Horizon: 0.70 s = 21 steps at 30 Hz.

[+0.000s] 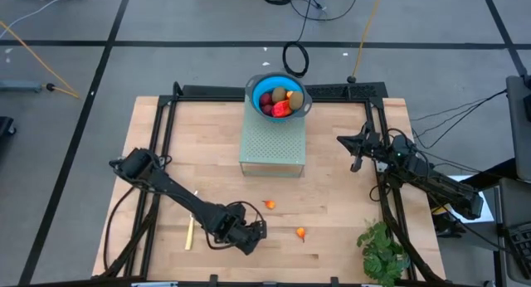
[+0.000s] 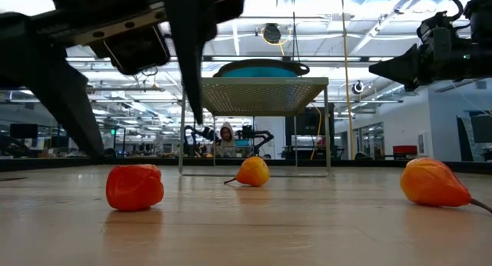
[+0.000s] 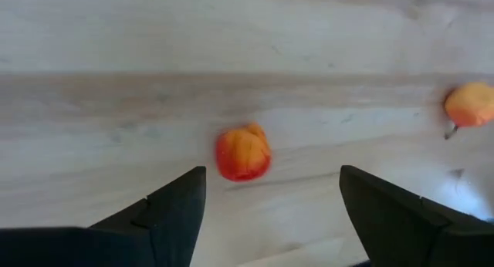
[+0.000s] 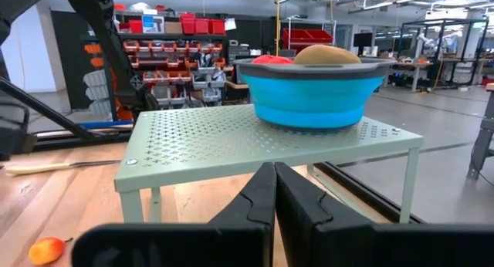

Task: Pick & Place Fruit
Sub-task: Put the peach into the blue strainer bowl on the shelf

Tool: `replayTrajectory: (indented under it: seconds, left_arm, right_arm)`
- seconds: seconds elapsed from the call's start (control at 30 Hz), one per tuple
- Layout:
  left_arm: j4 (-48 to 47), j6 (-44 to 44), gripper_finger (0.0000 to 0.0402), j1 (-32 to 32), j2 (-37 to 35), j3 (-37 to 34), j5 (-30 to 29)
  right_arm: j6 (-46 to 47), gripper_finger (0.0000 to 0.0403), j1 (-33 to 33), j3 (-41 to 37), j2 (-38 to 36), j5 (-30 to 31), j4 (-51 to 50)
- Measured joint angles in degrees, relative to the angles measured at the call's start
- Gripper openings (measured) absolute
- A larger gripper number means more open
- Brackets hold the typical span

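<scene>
Three small orange fruits lie on the wooden table, one [image 1: 300, 232] just right of my left gripper [image 1: 260, 231], another a little farther back. In the left wrist view one fruit [image 3: 243, 153] lies ahead of the open gripper [image 3: 270, 174], between the lines of its fingers and untouched, with another off to one side. The low view shows three orange fruits [image 2: 134, 185], [image 2: 253, 172], [image 2: 434, 181]. More fruit, dark red and brownish-olive [image 1: 279, 99], sits in the blue bowl [image 1: 259, 81]. My right gripper [image 1: 357, 148] waits shut above the table's right side.
The blue bowl [image 4: 312, 93] stands on the far part of a pale green perforated stand [image 1: 272, 146] at the table's far middle. A yellow-handled knife [image 1: 189, 231] lies near the left arm. A leafy green plant [image 1: 382, 252] sits at the near right corner. A black frame [image 1: 166, 121] borders the table.
</scene>
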Motion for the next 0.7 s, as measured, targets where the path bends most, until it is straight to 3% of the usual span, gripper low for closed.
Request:
replayTrajectory:
  seconds: [0.7]
  left_arm:
    - [1.31,2.36,0.0298,0.66,4.15,0.00,3.87]
  right_arm:
    - [0.00,0.0000,0.00,-0.02,0.28,0.01,-0.02]
